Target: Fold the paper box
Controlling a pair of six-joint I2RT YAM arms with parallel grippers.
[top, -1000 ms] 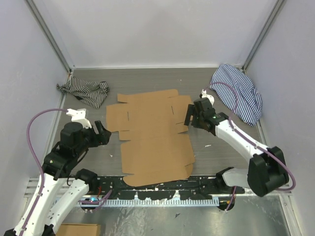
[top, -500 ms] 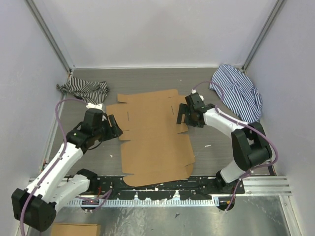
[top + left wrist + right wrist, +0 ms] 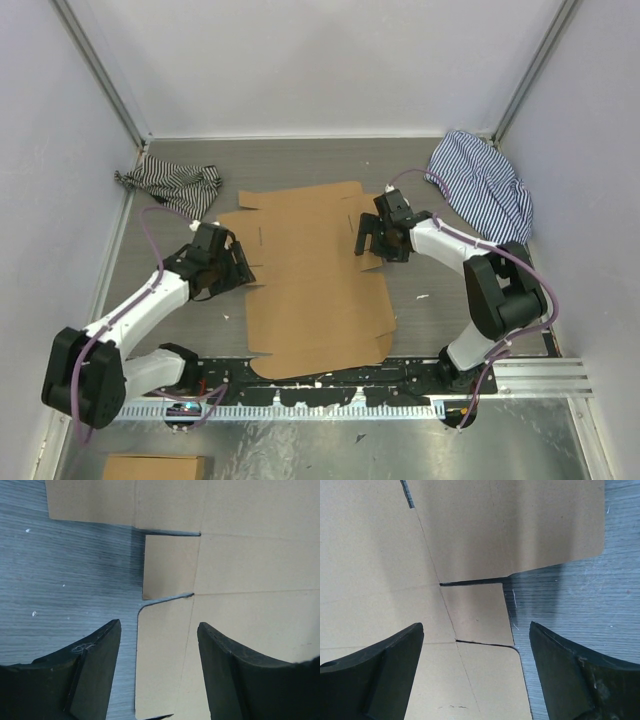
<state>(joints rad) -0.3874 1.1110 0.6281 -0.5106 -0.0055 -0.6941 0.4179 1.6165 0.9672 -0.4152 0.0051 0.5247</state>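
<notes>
The flat brown cardboard box sheet (image 3: pixel 310 290) lies unfolded mid-table. The left gripper (image 3: pixel 238 268) is spread wide over its left-edge tab, clasping nothing. The right gripper (image 3: pixel 368 238) gapes likewise over the right-edge tab (bare grey wood-grain tabletop (image 3: pixel 300 165) beyond both edges). A black-striped cloth (image 3: pixel 170 185) sits far-left and a blue-striped cloth (image 3: pixel 480 190) far-right, both apart from the sheet.

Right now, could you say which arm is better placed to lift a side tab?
Probably the right gripper: it brackets a paper box tab; the left gripper is still moving over its tab.
</notes>
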